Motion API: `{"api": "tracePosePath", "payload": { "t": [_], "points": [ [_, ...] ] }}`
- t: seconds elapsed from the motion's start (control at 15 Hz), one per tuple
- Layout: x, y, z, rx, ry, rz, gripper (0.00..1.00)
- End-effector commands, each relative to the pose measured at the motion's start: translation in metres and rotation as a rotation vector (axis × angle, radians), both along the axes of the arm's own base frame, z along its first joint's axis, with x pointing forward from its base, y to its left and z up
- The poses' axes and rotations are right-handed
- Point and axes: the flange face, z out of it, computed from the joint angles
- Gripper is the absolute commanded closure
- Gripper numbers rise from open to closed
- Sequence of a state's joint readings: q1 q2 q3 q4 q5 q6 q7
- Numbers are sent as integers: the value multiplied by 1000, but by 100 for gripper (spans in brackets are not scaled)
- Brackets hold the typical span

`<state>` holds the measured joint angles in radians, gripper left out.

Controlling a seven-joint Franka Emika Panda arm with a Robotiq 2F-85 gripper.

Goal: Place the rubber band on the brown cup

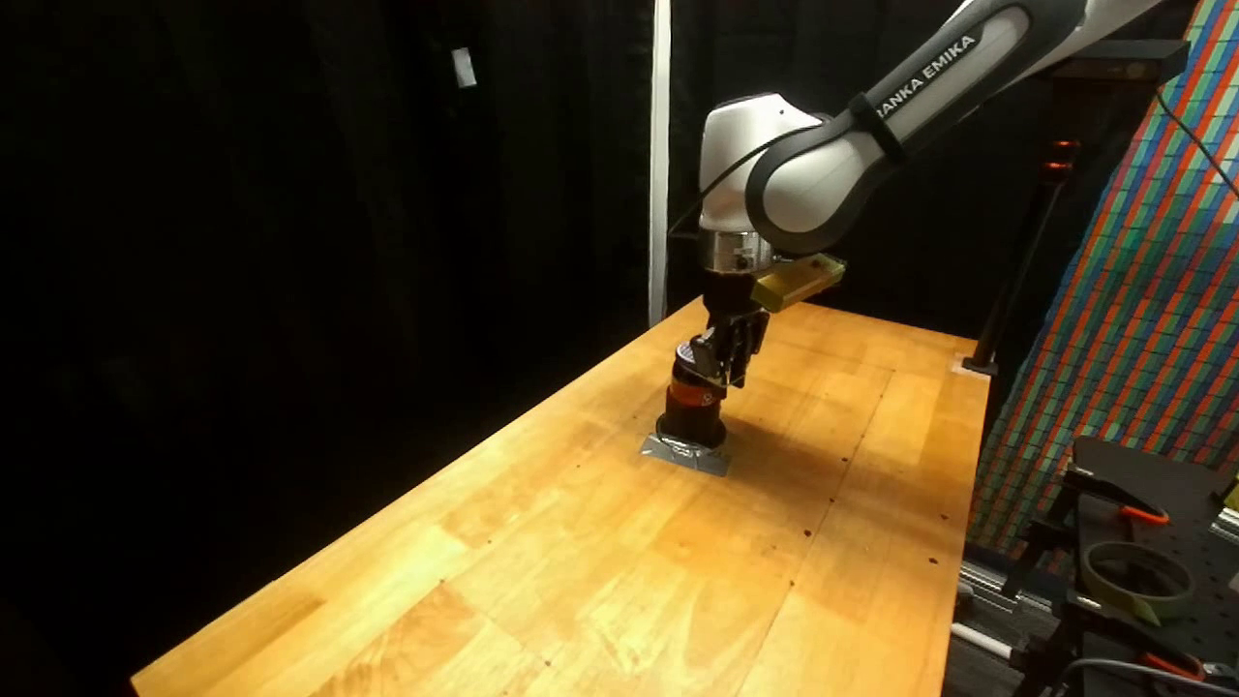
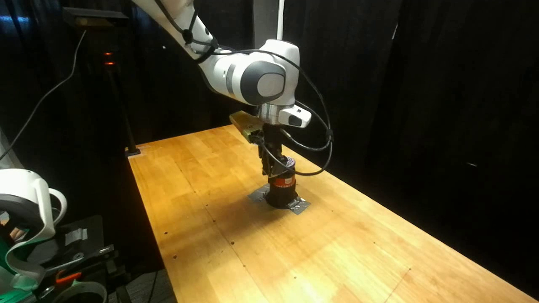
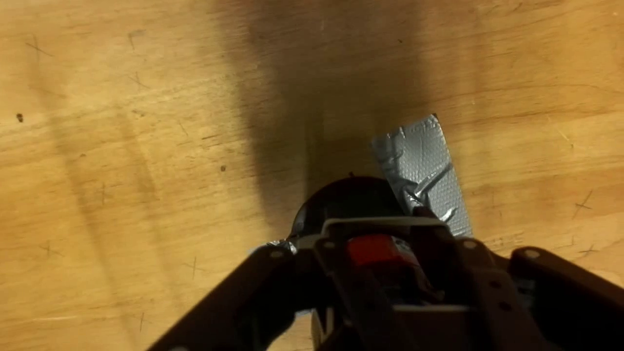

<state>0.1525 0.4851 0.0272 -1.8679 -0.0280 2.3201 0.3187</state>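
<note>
The brown cup [image 1: 693,418] stands upright on the table, dark with an orange-red stripe; it also shows in an exterior view [image 2: 281,197], and in the wrist view its red stripe [image 3: 370,249] shows between the fingers. My gripper [image 1: 728,376] points down at the cup's upper part, its fingers overlapping the cup in an exterior view [image 2: 271,169]. In the wrist view, my gripper [image 3: 378,239] has its fingers apart. The pale rubber band [image 3: 385,222] is stretched across the fingers. I cannot tell whether the band touches the cup. The cup's top is partly hidden by the gripper.
Silver tape [image 3: 423,165] fixes the cup's base to the wooden table [image 1: 600,561]. A black post [image 1: 1012,281] stands at the table's far corner. A cable loop [image 2: 327,139] hangs from the arm near the cup. A dark cart with a tape roll [image 1: 1137,581] stands beside the table.
</note>
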Motion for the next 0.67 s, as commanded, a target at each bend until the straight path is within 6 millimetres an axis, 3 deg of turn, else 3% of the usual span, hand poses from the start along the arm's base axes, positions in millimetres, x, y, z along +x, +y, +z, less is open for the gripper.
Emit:
{"api": "tracePosePath", "payload": {
  "t": [0.0, 0.27, 0.33, 0.6],
  "points": [
    [-42, 0, 9, 3, -83, -22, 89],
    [-76, 2, 13, 47, -296, -111, 100],
    [-86, 2, 13, 58, -348, -129, 95],
    [-117, -11, 13, 89, -539, -182, 92]
  ]
}}
